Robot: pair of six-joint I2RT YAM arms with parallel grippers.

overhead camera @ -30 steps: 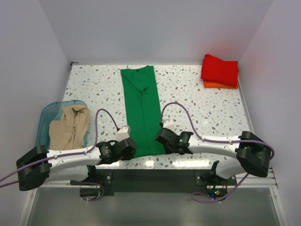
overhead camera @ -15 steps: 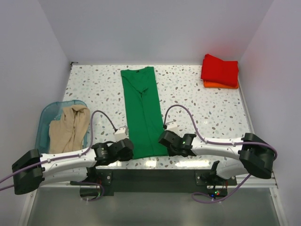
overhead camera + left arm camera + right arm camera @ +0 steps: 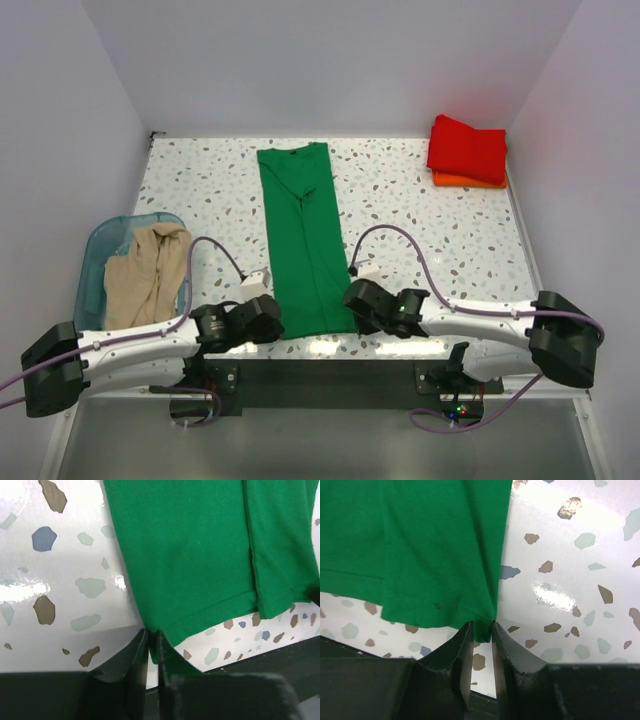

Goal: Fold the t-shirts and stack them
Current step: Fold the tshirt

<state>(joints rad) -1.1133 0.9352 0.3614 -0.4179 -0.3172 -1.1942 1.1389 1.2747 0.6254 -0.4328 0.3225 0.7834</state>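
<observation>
Hem corners are the business here, as I judge it. The bright green cloth t-shirt (image 3: 305, 240), folded into a long narrow strip, lies flat down the middle of the speckled white tabletop (image 3: 420, 210). In the overhead view its collar points to the top of the frame and its hem lies at the lower edge, with a hand at each lower corner. To do this well, each hand should take its corner through every layer, deep enough that the stitched hem cannot slip out. Both should then rise together and level, so the strip folds square, hem toward collar, without skewing or dragging the far end. The corners lie close to the tabletop's lower edge, so a low, flat approach seems wise.

The left hand (image 3: 152, 635) has its fingers (image 3: 137, 655) a narrow slit apart, and the hem's corner reaches into that slit. Whether the cloth is pinched or merely lies between them I cannot tell. The right hand (image 3: 481, 627) stands a little wider, plainly apart, with the other hem corner just at its mouth and not clamped.

A folded red cloth t-shirt (image 3: 468, 147) rests on a folded orange cloth t-shirt (image 3: 470, 181) in the upper right of the overhead view. A crumpled beige cloth t-shirt (image 3: 150, 270) lies in the translucent teal plastic bin (image 3: 95, 250) at the left.
</observation>
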